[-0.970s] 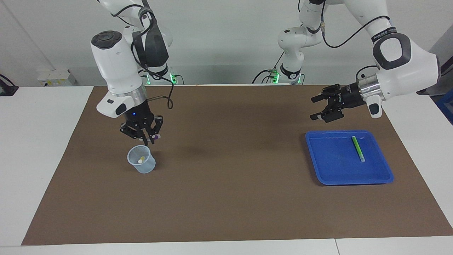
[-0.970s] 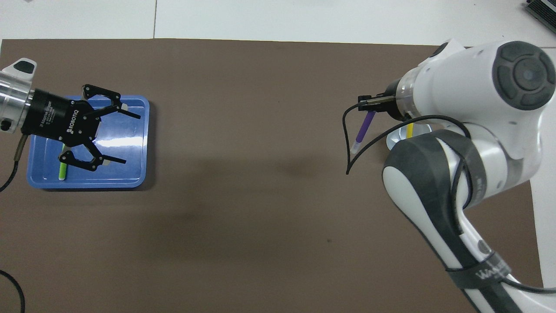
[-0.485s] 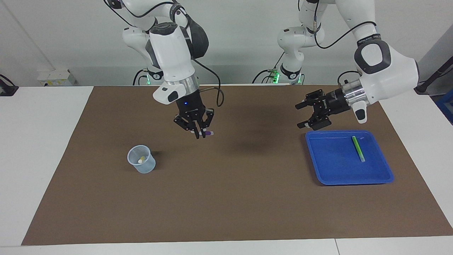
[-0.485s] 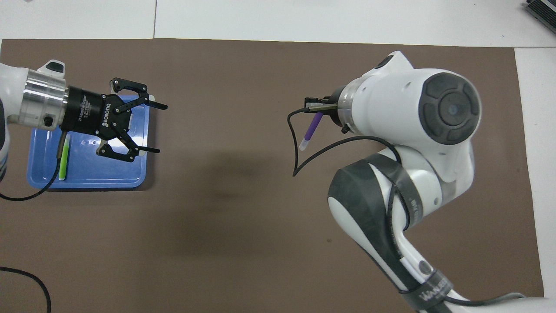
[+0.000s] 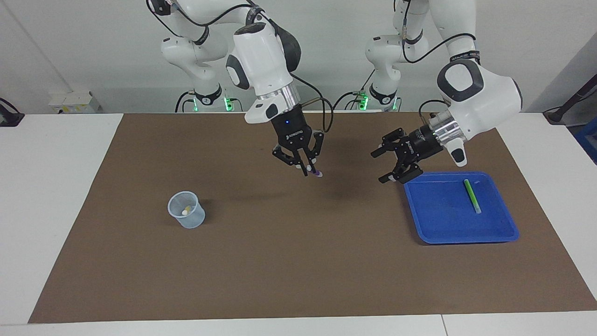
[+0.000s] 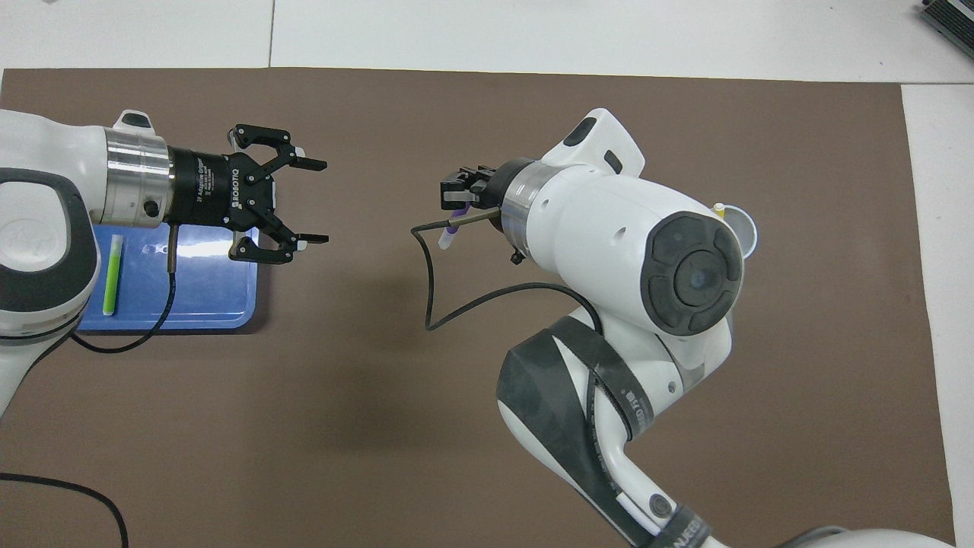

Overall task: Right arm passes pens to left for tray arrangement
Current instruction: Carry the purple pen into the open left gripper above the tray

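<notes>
Purple pen [image 6: 450, 232]: clamped in the right gripper [image 5: 308, 171] above the mat's [image 5: 298, 261] middle, long axis tilted, pale end lowest, apparently slanting toward the robots. Left gripper [image 6: 316, 202]: fingers spread wide, empty, over the mat beside the tray [image 5: 438, 224], aimed at the pen. 1 green pen [image 5: 472, 196] lies flat in the tray, axis running near-to-far. Yellow pen [image 5: 186, 209] stands in the cup [image 5: 186, 211] at the right arm's end.

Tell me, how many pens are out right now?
3. A green pen lies in the tray, a purple pen hangs in the right tool over the mat, and a yellow pen stands in the cup.
</notes>
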Robot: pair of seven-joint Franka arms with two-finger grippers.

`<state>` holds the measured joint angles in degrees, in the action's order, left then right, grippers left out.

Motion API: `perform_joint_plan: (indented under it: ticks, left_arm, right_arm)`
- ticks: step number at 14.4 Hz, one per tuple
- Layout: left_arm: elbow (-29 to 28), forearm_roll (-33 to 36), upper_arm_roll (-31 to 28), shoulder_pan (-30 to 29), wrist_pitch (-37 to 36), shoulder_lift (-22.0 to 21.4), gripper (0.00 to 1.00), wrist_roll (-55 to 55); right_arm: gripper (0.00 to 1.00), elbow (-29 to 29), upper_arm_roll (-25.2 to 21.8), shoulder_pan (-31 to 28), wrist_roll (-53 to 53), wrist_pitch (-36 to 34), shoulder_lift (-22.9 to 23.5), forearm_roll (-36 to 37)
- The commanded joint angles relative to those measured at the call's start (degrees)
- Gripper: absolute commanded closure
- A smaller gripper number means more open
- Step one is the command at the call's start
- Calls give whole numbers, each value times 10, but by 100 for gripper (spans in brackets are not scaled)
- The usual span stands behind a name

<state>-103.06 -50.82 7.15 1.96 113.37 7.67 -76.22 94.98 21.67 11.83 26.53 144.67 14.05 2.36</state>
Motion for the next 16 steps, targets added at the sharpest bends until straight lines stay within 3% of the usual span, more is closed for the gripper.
perform_joint_plan:
  ticks: [1, 8, 16]
  left_arm:
    - [-40, -40, -8, 11, 26, -24, 6, -9]
    - [-57, -105, -8, 64, 88, -31, 7, -42]
    - [-53, -127, -8, 64, 107, -27, 11, -43]
  right_arm:
    - [100, 6, -1, 1, -8, 44, 5, 0]
    - [100, 2, -1, 33, -13, 176, 36, 2]
    - [100, -5, -1, 50, -10, 223, 45, 5]
